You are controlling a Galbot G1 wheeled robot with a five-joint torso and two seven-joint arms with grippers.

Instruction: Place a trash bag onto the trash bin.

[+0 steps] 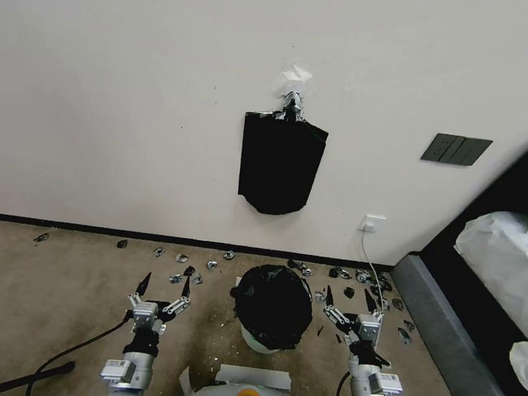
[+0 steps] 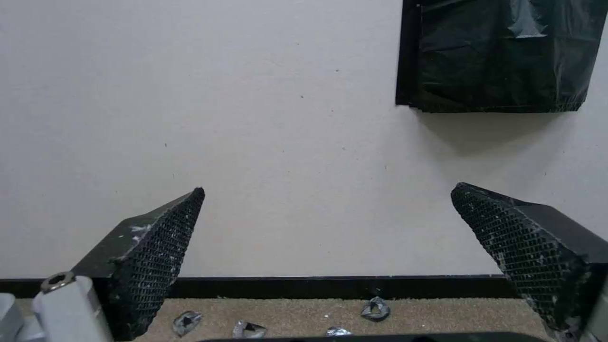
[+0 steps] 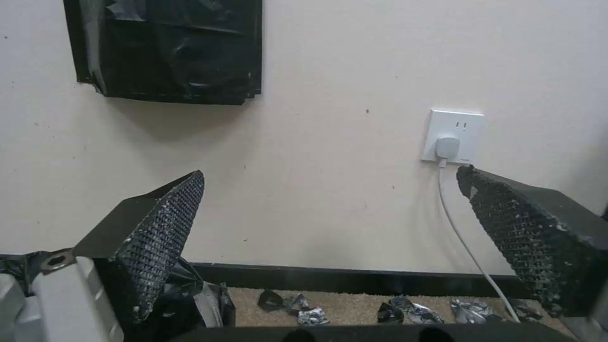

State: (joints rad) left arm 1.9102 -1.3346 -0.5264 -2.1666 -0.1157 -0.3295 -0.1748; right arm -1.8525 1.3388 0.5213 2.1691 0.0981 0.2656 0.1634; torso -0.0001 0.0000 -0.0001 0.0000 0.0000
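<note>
The trash bag (image 1: 274,304), black, glossy and crinkled, covers the top of the cream-white trash bin (image 1: 258,343) on the carpet right in front of me; only the bin's lower wall shows. My left gripper (image 1: 165,286) stands open to the left of the bin, apart from it. My right gripper (image 1: 348,299) stands open to the right of it. Both wrist views look at the wall, with the left fingers (image 2: 158,251) and the right fingers (image 3: 158,237) spread wide and nothing between them. A fold of the bag (image 3: 190,294) shows beside a right finger.
A flat black bag pack (image 1: 280,165) hangs from a silver clip on the wall above the bin. Several crumpled scraps (image 1: 205,264) litter the carpet along the skirting. A white cable (image 1: 373,268) runs from a wall socket (image 1: 372,224). A bed (image 1: 503,276) stands at the right.
</note>
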